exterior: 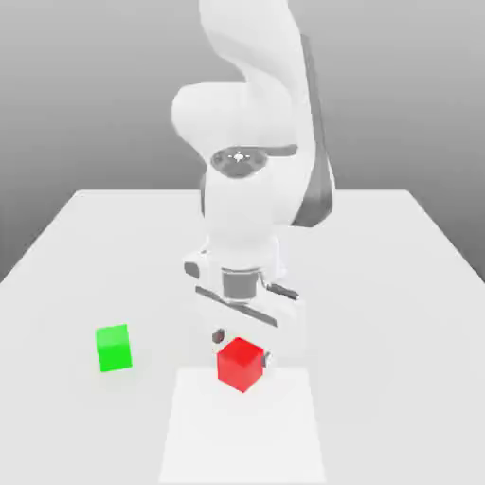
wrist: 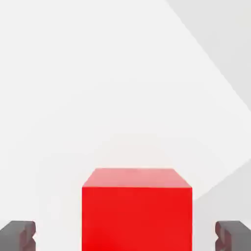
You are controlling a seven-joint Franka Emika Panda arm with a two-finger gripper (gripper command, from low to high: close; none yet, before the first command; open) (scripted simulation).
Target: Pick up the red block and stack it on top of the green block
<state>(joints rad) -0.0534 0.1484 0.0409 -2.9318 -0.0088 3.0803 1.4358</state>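
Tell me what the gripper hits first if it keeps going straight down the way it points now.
The red block. The gripper points down with its jaws open, one on each side of the block with gaps, so the block would likely pass between them until the palm or the table stops it. Depth is hard to judge.

Red block on table; green block well apart, exterior view's left.

- No text, label, brand, number or sign can be read — not on the red block, the green block, the arm or the table.
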